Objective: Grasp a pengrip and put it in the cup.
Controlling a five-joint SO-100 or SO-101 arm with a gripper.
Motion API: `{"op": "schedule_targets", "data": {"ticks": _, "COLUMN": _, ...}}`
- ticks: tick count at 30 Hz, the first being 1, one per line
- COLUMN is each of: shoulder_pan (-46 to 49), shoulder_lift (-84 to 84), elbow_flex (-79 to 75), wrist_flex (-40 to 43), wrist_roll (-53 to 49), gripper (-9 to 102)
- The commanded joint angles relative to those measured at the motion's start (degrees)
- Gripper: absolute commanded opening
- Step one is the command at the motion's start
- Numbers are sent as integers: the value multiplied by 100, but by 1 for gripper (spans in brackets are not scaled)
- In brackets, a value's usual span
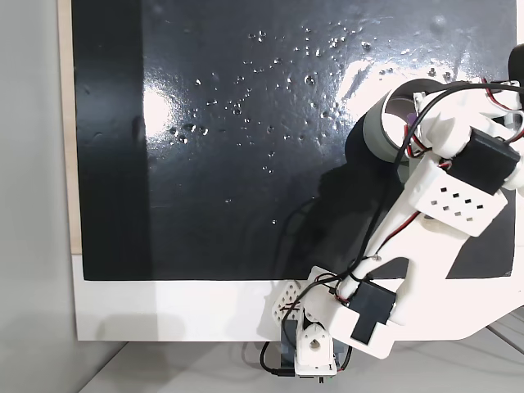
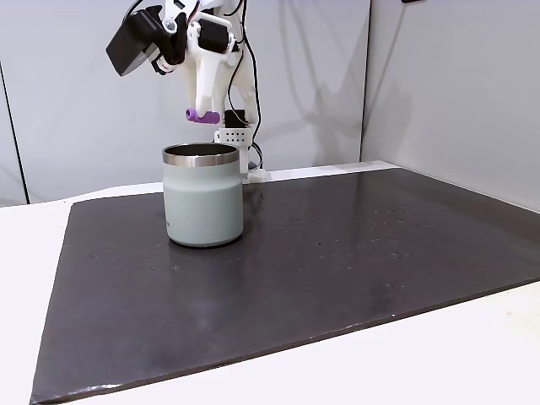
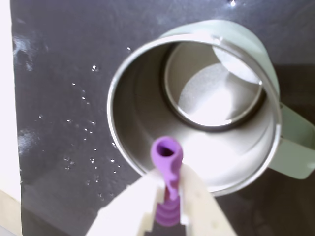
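We see the jaws clamped on the pengrip (image 3: 167, 172), with the cup (image 2: 202, 207) open just beneath them.

Purple pengrip, pale cup, black mat

The ribbed pengrip (image 3: 167, 162) is light purple between the white fingers (image 3: 129, 209) of the gripper (image 2: 202, 110); the cup (image 2: 202, 207) is pale grey-green outside with a shiny steel rim and silver inside; the mat (image 2: 337, 261) is glossy black with pale specks, on a white table (image 2: 25, 253); the arm (image 1: 426, 237) is white with black blocks
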Motion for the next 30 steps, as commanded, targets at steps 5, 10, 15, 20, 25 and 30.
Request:
{"op": "schedule_targets", "data": {"ticks": 5, "shoulder_pan": 132, "shoulder_lift": 721, "elbow_flex": 237, "wrist_flex": -229, "wrist_roll": -70, "gripper": 16}}
{"op": "schedule_targets", "data": {"ticks": 10, "shoulder_pan": 141, "shoulder_lift": 967, "elbow_flex": 686, "wrist_flex": -527, "wrist_roll": -88, "gripper": 26}}
{"op": "schedule_targets", "data": {"ticks": 15, "shoulder_pan": 141, "shoulder_lift": 1072, "elbow_flex": 949, "wrist_flex": -589, "wrist_roll": -132, "gripper": 26}}
{"op": "schedule_targets", "data": {"ticks": 20, "shoulder_pan": 185, "shoulder_lift": 1143, "elbow_flex": 1099, "wrist_flex": -642, "wrist_roll": -229, "gripper": 26}}
{"op": "schedule_targets", "data": {"ticks": 25, "shoulder_pan": 229, "shoulder_lift": 1160, "elbow_flex": 1107, "wrist_flex": -659, "wrist_roll": -264, "gripper": 26}}
{"op": "schedule_targets", "data": {"ticks": 30, "shoulder_pan": 229, "shoulder_lift": 1222, "elbow_flex": 1169, "wrist_flex": -659, "wrist_roll": -264, "gripper": 26}}
